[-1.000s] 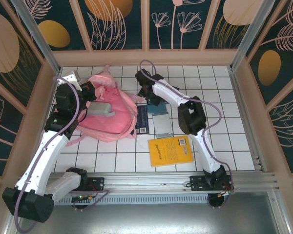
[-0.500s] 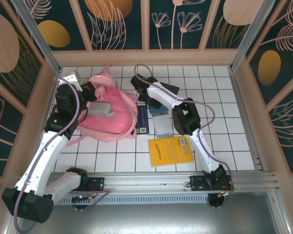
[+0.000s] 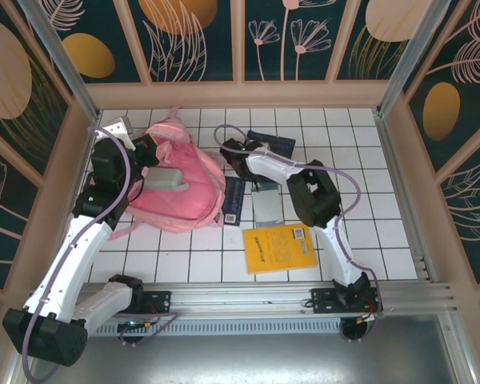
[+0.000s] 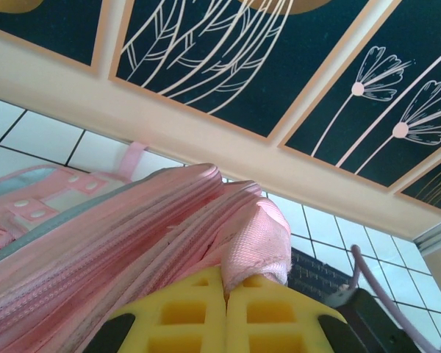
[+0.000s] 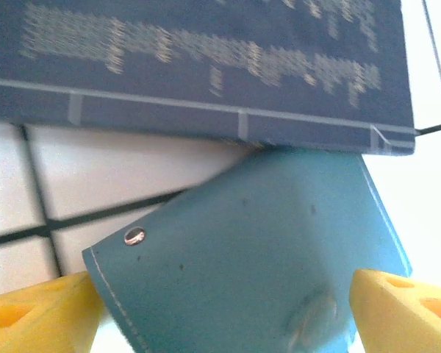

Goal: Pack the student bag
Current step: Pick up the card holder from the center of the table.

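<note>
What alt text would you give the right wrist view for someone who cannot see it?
The right gripper, jaws open, straddles a light blue snap-button pouch lying on the white tiled table. A dark blue book lies just beyond it.

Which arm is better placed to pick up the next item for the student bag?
Right. The right end effector is open, with a finger on either side of the blue pouch. The left end effector is shut on the fabric of the student bag.
</note>
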{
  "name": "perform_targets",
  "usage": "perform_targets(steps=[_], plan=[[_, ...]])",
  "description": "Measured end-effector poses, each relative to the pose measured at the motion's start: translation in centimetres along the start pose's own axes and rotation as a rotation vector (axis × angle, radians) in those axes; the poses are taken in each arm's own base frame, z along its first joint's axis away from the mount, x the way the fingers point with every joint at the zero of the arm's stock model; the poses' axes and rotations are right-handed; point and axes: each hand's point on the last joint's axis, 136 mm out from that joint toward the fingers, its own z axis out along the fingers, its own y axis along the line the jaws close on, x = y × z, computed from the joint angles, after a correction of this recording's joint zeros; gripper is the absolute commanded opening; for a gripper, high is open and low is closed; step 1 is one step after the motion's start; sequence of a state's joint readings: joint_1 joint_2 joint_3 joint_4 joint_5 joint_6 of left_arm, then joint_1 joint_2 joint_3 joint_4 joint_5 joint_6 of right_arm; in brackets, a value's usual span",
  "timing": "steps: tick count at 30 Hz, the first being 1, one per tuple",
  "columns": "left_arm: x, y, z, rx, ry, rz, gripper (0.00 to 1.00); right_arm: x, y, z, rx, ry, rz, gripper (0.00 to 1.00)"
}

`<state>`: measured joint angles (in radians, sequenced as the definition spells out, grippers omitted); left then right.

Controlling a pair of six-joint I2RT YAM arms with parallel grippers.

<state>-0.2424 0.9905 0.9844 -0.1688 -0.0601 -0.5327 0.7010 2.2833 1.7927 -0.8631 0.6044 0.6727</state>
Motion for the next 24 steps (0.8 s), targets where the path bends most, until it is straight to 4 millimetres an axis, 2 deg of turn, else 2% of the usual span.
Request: perform_targets(steps=[3, 6, 8, 13, 20, 24], plan=[[0.0, 0.0, 0.0, 0.001, 0.000, 0.000, 0.00, -0.3, -1.5, -0.6, -0.043, 0.000, -0.031, 0.90], [0.0, 0.0, 0.0, 0.001, 0.000, 0.000, 0.00, -1.3, -1.9, -2.0, -0.140, -0.025, -0.063, 0.95], [0.0, 0.0, 0.0, 0.001, 0.000, 0.000, 0.00, -1.9, -2.0, -3.0, -0.222, -0.040, -0.076, 0.95], [0.1, -0.2, 0.0, 0.004, 0.002, 0.001, 0.00, -3.2, -2.5, -3.2, -0.307, -0.051, -0.062, 0.81], [0.2, -0.3, 0.0, 0.007, 0.004, 0.003, 0.00, -1.8, -0.7, -3.2, -0.382, -0.013, -0.118, 0.66], [0.2, -0.3, 0.0, 0.009, 0.006, 0.003, 0.00, -0.8, -0.2, -2.1, -0.378, 0.015, -0.153, 0.61]])
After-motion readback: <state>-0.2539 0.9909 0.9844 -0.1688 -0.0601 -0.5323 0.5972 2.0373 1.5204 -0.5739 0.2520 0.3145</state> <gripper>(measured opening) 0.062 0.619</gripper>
